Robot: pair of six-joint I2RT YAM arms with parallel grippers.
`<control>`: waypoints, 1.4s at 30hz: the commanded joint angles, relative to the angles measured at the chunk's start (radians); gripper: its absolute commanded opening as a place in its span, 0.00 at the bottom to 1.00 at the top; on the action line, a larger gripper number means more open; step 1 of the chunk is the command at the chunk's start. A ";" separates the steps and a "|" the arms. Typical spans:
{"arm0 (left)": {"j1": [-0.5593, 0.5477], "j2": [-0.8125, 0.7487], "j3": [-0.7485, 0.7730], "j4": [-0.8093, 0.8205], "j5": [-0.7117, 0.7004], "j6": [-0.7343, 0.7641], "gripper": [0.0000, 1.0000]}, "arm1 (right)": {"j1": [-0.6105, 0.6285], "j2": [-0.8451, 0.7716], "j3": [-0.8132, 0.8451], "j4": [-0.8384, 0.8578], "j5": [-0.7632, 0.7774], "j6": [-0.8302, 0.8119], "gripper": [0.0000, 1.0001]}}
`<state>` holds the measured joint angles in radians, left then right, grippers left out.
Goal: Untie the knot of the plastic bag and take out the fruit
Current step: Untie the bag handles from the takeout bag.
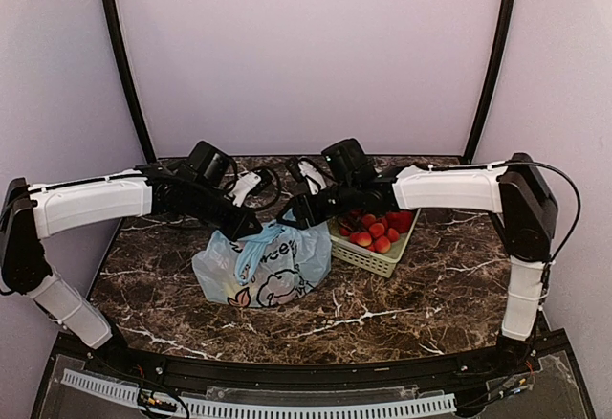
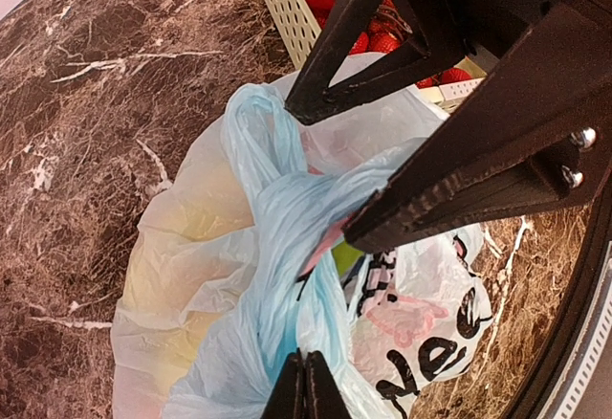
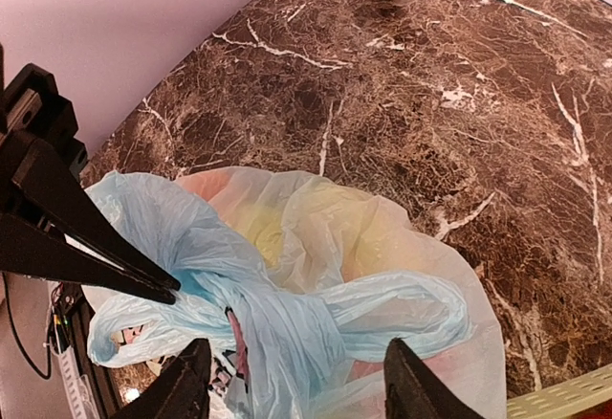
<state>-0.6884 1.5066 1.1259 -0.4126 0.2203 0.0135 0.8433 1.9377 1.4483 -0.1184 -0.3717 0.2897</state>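
The light blue plastic bag (image 1: 277, 271) lies on the marble table, left of the basket. Its knot (image 3: 287, 328) is a twisted lump of film on top and also shows in the left wrist view (image 2: 287, 204). Yellow fruit (image 3: 258, 223) shows dimly through the film. My left gripper (image 2: 306, 369) is shut, pinching the bag's handle film beside the knot; from above it sits at the bag's top (image 1: 251, 230). My right gripper (image 3: 296, 344) is open, its fingers (image 3: 196, 371) straddling the knot just above it (image 1: 290, 218). One handle loop (image 3: 421, 309) lies free to the front left.
A pale lattice basket (image 1: 368, 258) with round red-orange fruit (image 1: 375, 232) stands right of the bag, close under my right arm. Its wall shows in the left wrist view (image 2: 282, 8). Black frame posts rise at the back corners.
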 commanded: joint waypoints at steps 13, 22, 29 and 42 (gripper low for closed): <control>-0.002 -0.052 -0.026 0.028 -0.025 -0.038 0.01 | -0.004 0.047 0.057 -0.019 -0.072 0.013 0.23; 0.020 -0.106 -0.042 0.052 -0.162 -0.072 0.01 | -0.004 -0.041 -0.043 0.026 0.105 0.068 0.00; 0.109 -0.158 -0.059 0.051 -0.157 -0.109 0.01 | -0.005 -0.138 -0.158 0.086 0.212 0.128 0.00; 0.210 -0.301 -0.200 0.085 -0.119 -0.191 0.01 | -0.006 -0.202 -0.306 0.143 0.230 0.208 0.00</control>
<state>-0.4877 1.2423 0.9596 -0.3302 0.0921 -0.1436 0.8433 1.7664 1.1667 -0.0170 -0.1577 0.4709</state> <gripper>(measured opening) 0.009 0.006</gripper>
